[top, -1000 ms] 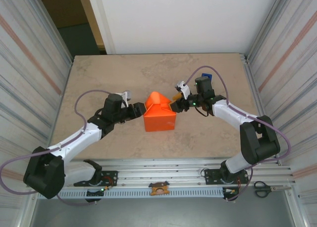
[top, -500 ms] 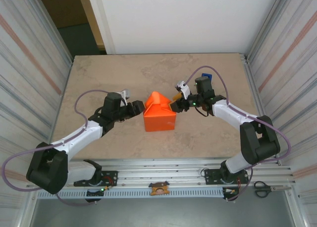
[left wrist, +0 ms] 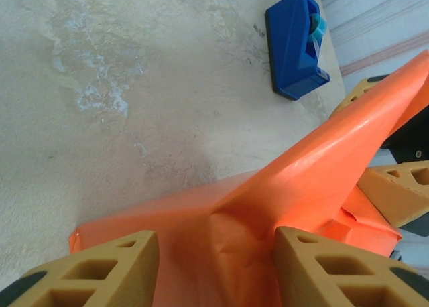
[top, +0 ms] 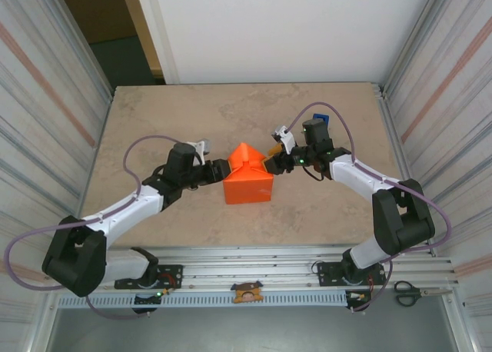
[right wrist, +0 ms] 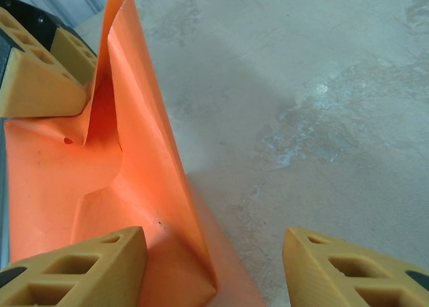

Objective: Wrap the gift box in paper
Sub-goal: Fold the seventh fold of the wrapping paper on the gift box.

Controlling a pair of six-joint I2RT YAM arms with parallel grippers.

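Observation:
The orange paper [top: 247,184] is folded up around the gift box at the table's centre and rises to a pointed ridge [top: 244,148]; the box itself is hidden under it. My left gripper [top: 220,171] is at the package's left end. In the left wrist view its jaws [left wrist: 216,243] stand apart astride a creased fold of paper [left wrist: 241,220]. At the right end is my right gripper [top: 270,164], open [right wrist: 214,243]. Its left finger [right wrist: 80,267] lies on the paper [right wrist: 134,159], its right finger over bare table, and the upright paper edge stands between them.
A blue tape dispenser [top: 321,121] [left wrist: 295,45] sits behind the right arm near the right wall. Scissors [top: 407,293] lie off the table at the bottom right. Ribbed metal walls close in both sides, and the stone tabletop [top: 177,114] is bare at the back.
My left gripper has moved right, up against the package, with its jaws slightly narrower. The paper's top has gone from a rounded flap to a sharper central peak. The right arm has stayed put.

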